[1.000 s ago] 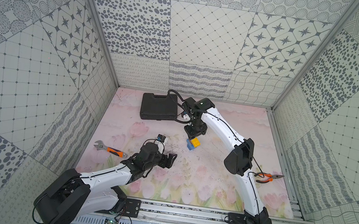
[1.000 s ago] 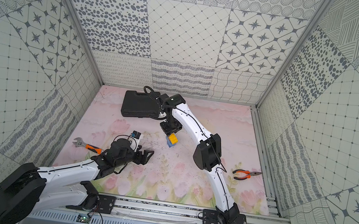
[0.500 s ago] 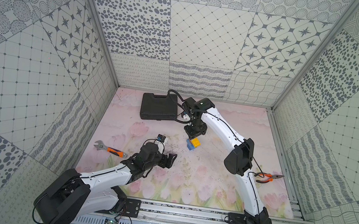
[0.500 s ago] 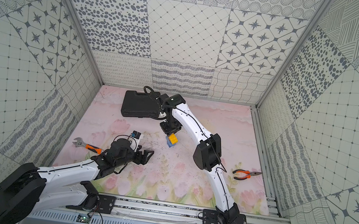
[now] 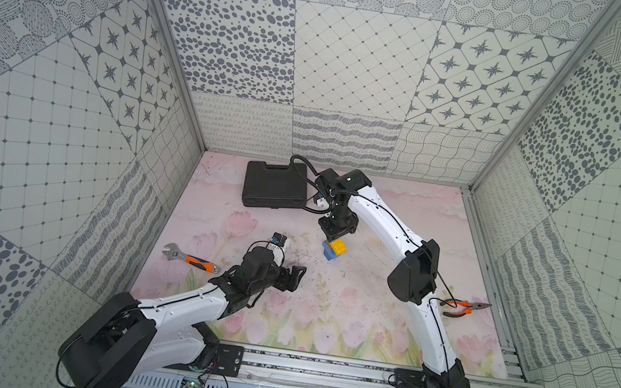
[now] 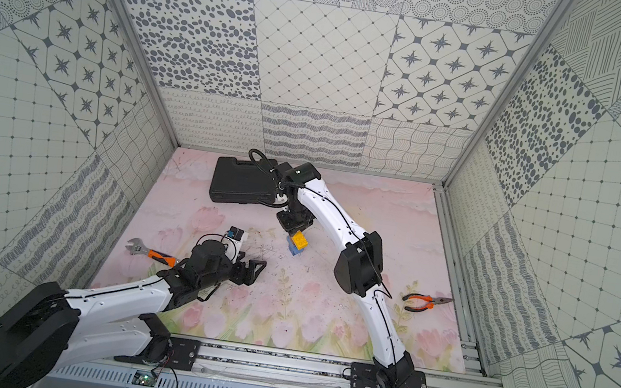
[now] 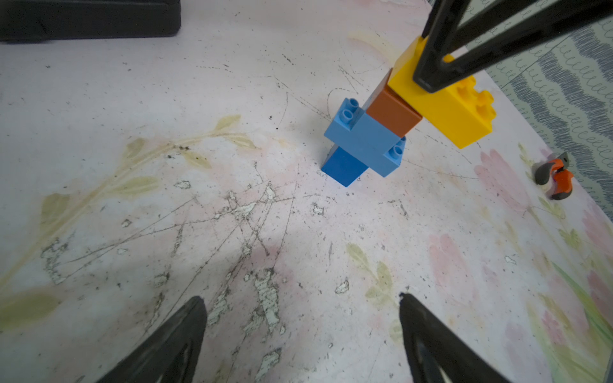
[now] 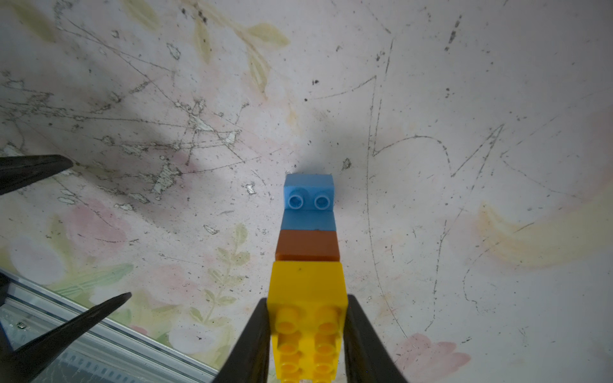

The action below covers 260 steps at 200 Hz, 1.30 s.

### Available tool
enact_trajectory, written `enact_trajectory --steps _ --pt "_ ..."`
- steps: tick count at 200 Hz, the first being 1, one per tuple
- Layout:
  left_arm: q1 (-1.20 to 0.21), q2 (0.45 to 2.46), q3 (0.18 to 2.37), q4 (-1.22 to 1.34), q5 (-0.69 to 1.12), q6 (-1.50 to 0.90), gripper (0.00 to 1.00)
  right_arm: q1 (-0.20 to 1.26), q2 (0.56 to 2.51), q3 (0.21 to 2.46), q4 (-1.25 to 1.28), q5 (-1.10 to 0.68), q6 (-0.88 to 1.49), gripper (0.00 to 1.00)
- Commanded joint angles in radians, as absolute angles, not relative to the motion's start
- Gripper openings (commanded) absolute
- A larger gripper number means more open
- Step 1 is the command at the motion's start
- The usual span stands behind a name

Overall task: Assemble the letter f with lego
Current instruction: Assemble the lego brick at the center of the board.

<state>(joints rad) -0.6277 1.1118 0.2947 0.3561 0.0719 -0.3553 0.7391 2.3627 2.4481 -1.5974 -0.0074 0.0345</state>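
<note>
Letter f: I saw it upright on the worktop, with darker blue base, light blue bar, brown block, yellow brick topmost.
Right gripper: clamped on the yellow brick's sides, stack directly beneath it.
Left gripper: jaws apart, stack ahead.

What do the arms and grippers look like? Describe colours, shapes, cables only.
The left arm and right arm have white links, bulky black joint housings and thin black cables along the shells; a thicker black cable loops at the right wrist. The left gripper and right gripper are black, with tapering fingers built as open triangular frames.
</note>
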Motion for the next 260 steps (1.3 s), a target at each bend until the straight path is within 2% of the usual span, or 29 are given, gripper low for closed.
enact_trajectory --steps 1,198,260 --pt "-0.636 1.111 0.303 0.4 0.076 -0.336 0.92 0.739 2.414 2.45 -1.604 -0.033 0.035 0.33" --pt "-0.637 1.111 0.299 0.401 0.078 -0.337 0.92 0.735 2.483 2.375 -1.622 -0.028 0.069 0.32" --pt "-0.637 1.112 0.3 0.4 0.078 -0.338 0.92 0.732 2.484 2.412 -1.633 -0.01 0.072 0.32"
